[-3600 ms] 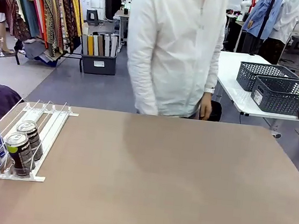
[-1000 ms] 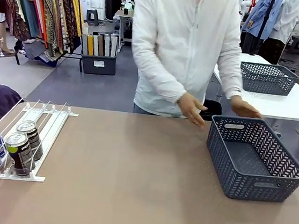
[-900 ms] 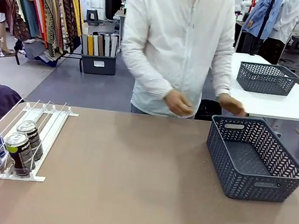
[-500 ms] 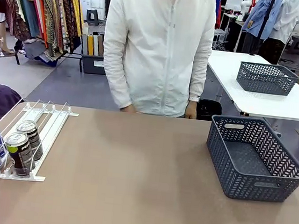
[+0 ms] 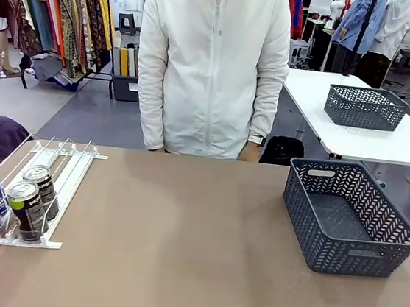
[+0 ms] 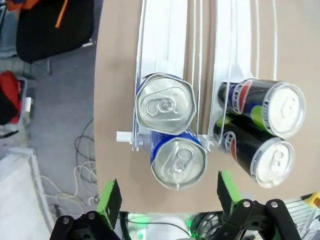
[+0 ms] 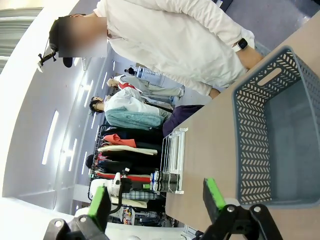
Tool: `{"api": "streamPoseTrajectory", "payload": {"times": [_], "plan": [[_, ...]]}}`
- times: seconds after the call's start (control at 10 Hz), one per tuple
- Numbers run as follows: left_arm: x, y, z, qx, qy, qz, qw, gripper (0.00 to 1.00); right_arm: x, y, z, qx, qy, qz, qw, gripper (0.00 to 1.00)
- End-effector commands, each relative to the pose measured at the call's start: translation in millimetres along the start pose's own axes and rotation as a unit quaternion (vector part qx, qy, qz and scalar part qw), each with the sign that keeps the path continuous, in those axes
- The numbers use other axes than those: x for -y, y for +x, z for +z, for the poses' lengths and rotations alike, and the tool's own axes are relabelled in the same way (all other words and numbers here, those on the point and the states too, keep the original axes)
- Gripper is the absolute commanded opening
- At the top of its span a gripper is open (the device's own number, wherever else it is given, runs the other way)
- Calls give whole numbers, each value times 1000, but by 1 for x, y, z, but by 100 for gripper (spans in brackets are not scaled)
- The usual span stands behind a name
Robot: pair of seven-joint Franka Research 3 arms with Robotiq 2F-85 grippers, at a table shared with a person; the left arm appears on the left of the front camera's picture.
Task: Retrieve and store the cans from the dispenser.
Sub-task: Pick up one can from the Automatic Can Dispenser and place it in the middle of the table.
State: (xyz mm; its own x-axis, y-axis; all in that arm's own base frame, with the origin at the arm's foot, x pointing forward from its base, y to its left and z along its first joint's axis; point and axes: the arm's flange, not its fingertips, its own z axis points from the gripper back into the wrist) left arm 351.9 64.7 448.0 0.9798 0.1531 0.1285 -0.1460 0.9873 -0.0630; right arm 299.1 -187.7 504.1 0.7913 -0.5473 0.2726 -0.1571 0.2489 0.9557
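Your left gripper (image 6: 167, 192) hung wide open, empty. The front blue can (image 6: 178, 159) stood upright at lower centre, directly ahead of it.

**Colours under my two claws**

My left claw (image 6: 167, 194) is black with bright green pads (image 6: 109, 200). Just ahead of it stand two blue cans (image 6: 165, 105) with silver tops and white lettering; beside them, two black cans (image 6: 282, 107) with silver tops, lime-green marks and a red, white and blue roundel. The dispenser (image 6: 170, 35) beneath them is white, the table (image 6: 295, 45) tan-brown. Ahead of my right claw (image 7: 156, 197), black with green pads too, the basket (image 7: 252, 135) is dark grey, its walls a herringbone lattice. Beyond it, the person's jacket (image 7: 175, 40) is white.
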Motion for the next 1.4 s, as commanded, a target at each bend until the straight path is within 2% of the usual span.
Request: {"api": "streamPoseTrajectory", "payload": {"times": [0.0,0.3,0.8,0.9,1.0,1.1,1.3], "plan": [[4,-12,-29,-12,3,11,1000,100,-2,4,-1,5,11,7,1000,100],[6,-12,-51,-17,3,15,1000,100,-2,4,-1,5,11,7,1000,100],[6,-8,-55,-19,-1,20,1000,100,-2,4,-1,5,11,7,1000,100],[5,-8,-55,-17,-1,23,1000,67,-2,4,-1,5,11,7,1000,100],[5,-9,-55,-16,0,22,1000,8,-2,4,-1,5,11,7,1000,100],[5,-9,-56,-16,-2,21,1000,0,-2,4,-1,5,11,7,1000,100],[8,-8,-58,-18,1,13,1000,0,-2,4,-1,5,11,7,1000,100]]}}
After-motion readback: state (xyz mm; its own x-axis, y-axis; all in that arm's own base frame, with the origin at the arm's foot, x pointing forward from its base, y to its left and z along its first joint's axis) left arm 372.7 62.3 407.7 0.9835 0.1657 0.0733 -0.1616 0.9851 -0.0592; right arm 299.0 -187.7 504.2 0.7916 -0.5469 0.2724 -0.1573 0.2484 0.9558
